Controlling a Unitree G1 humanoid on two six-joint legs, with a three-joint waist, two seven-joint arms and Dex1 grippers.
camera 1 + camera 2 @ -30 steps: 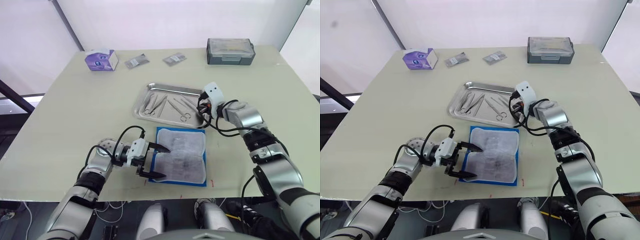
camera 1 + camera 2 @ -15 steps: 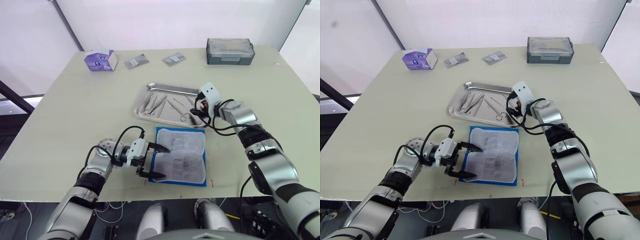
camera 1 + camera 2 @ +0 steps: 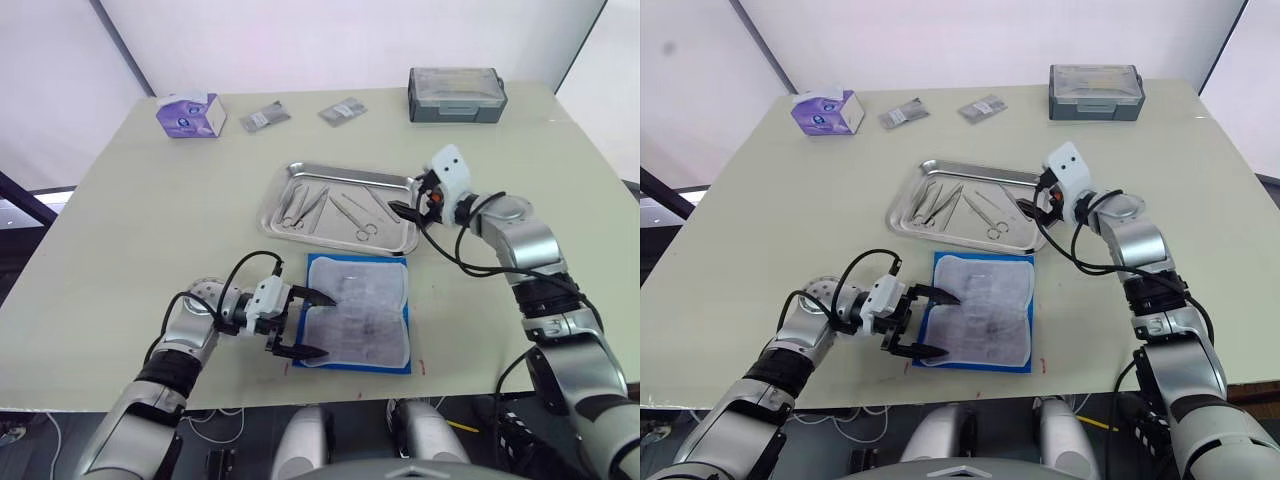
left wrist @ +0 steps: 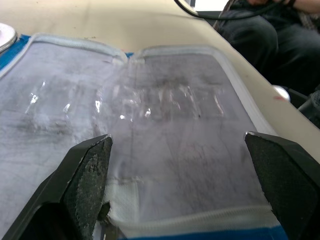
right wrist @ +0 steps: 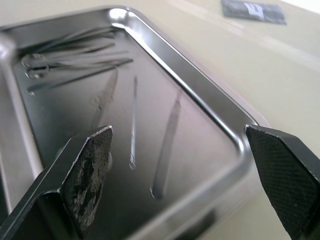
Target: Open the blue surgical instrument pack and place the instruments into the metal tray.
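The blue surgical instrument pack [image 3: 357,312] lies open and flat near the table's front edge, its pale lining [image 4: 165,130] facing up. My left gripper [image 3: 322,325] is open at the pack's left edge, one finger [image 4: 85,175] on each side over the lining. Behind the pack sits the metal tray [image 3: 345,179], holding several instruments: ring-handled ones [image 3: 300,205] at its left and slim straight ones [image 5: 132,120] toward its right. My right gripper [image 5: 180,140] is open and empty above the tray's right end [image 3: 405,207].
Along the table's far edge stand a purple tissue box [image 3: 182,114], two small flat packets [image 3: 264,118] [image 3: 343,109] and a dark grey lidded box [image 3: 456,94]. Bare tabletop lies left of the tray and to the right of the pack.
My right gripper has opened and drawn back from the tray's front right corner to its right end. The left arm has stayed put. The whole view has shifted slightly.
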